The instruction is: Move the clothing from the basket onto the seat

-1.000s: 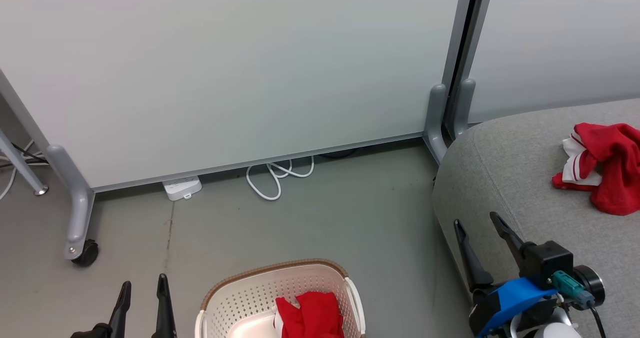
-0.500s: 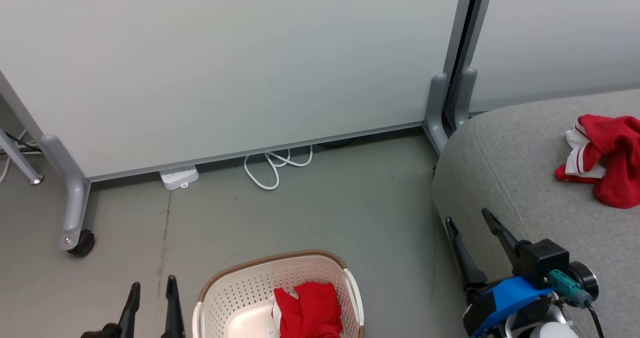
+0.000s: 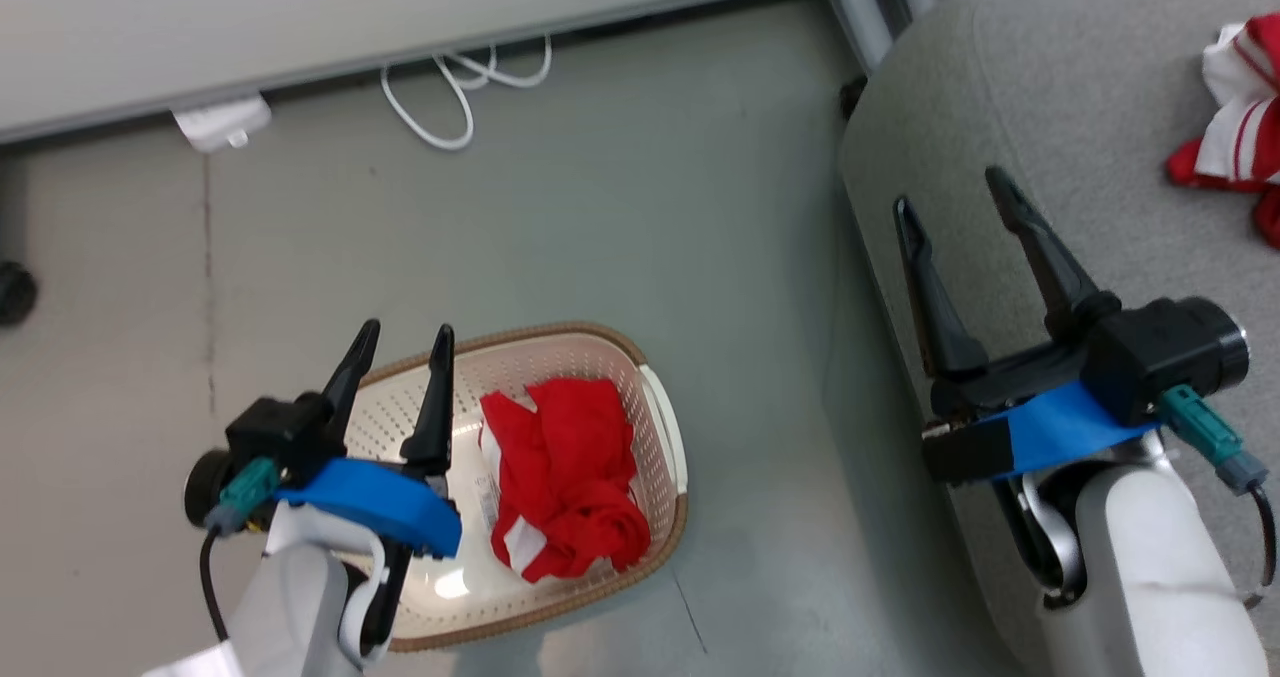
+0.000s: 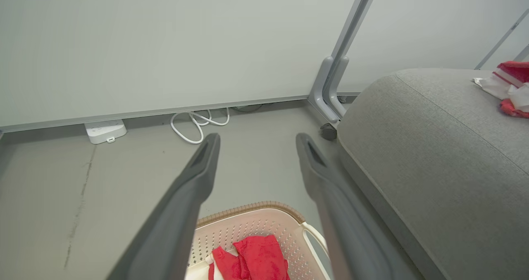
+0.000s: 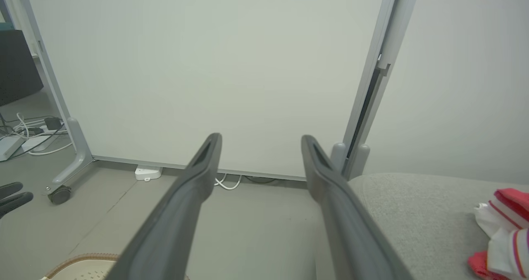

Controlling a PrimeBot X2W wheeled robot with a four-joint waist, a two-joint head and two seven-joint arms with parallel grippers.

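Since the earlier frame the head camera has been tilted downward, so the whole picture is shifted. The basket (image 3: 662,427), cut off at the bottom edge before, is now seen whole at lower centre, and both arms are seen higher in the frame.

The basket is set on a grey floor (image 3: 600,207). At the upper left a white power strip (image 3: 218,122) and a looped white cable (image 3: 450,97) lie under the edge of a pale panel (image 3: 300,17). A dark caster (image 3: 14,292) is cut by the left edge. The seat (image 3: 1000,87) is seen at the upper right, parted from the basket by a strip of floor.

The basket's left rim is partly covered by the left hand (image 3: 407,329), whose fingers are held apart with nothing between them. The right hand (image 3: 949,189) is seen against the seat's left edge, its fingers likewise spread and empty.

In the left wrist view the basket's far end is seen at the bottom, between the fingers, and the panel's grey foot (image 4: 326,89) is seen beside the seat. In the right wrist view another foot with a caster, and a heap of cables (image 5: 29,129), are seen at the left.

Two red garments are counted. A crumpled garment (image 3: 565,467) lies in the basket's right half. The second garment (image 3: 1235,127) lies on the seat at the right edge. One basket, one seat and two hands are counted.
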